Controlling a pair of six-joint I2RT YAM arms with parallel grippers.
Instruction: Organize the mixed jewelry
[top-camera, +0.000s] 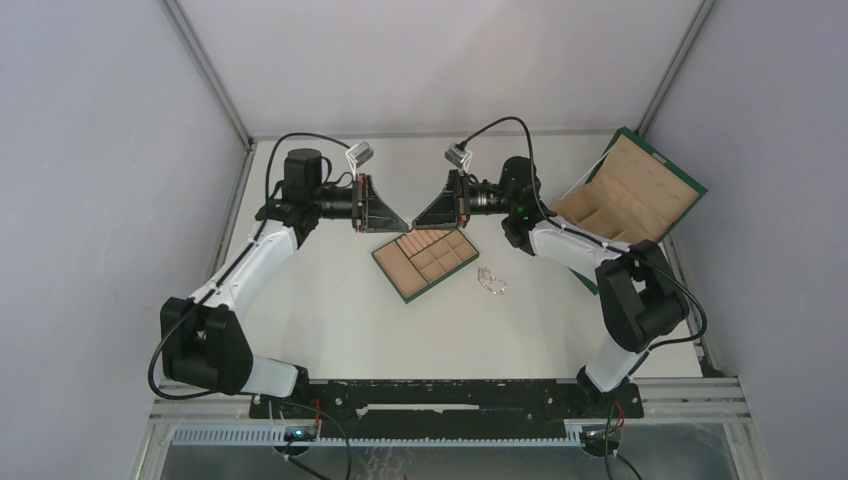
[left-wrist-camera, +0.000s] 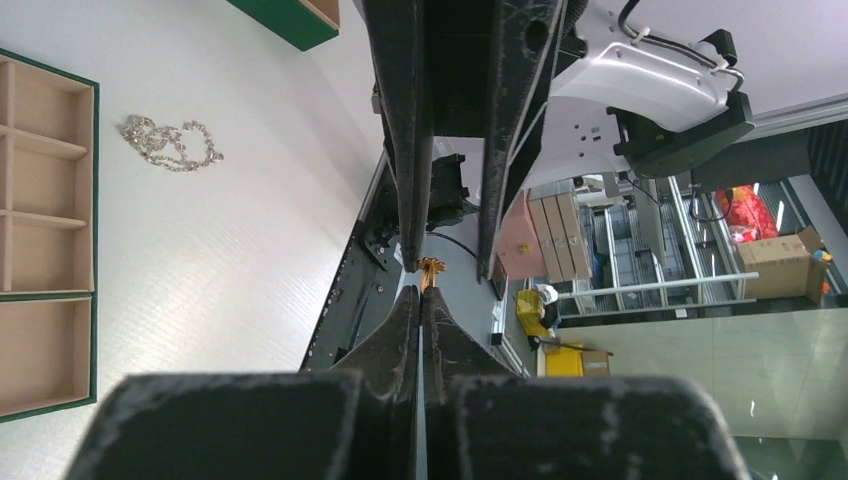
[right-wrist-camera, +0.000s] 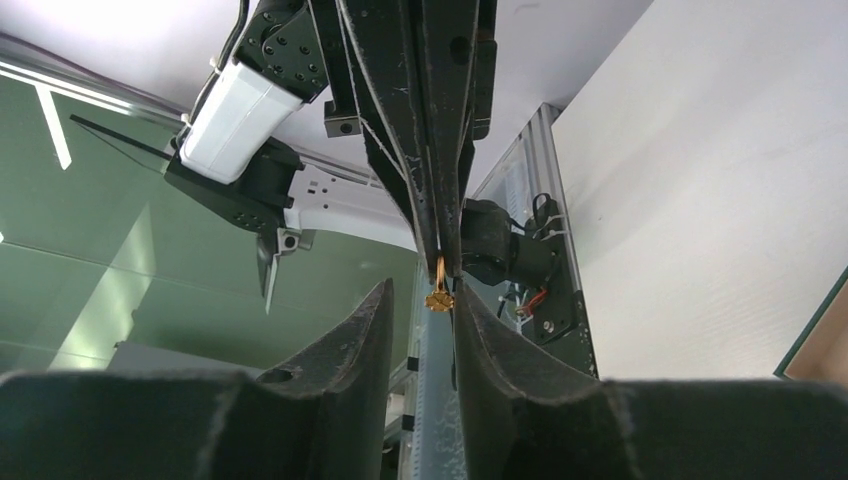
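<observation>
Well, the two arms meet tip to tip in the middle of the overhead view, just above the tan tray (top-camera: 425, 262). The left hand (left-wrist-camera: 421, 298) is pinched fully closed, and at its very tip sits a gold ring (left-wrist-camera: 430, 272), clamped between the fingers. The right hand (right-wrist-camera: 421, 292) faces it with its fingers spread and a clear gap between them. The ring hangs in that gap, in the lower centre of the right wrist view, close to the finger on the right of that frame; whether it touches I cannot tell. Down on the white surface (top-camera: 330, 300), the silvery chain (top-camera: 491, 282) lies in a loose tangle just right of the tray, apart from it. The green box (top-camera: 630, 195) stands open at the upper right of the overhead frame.
</observation>
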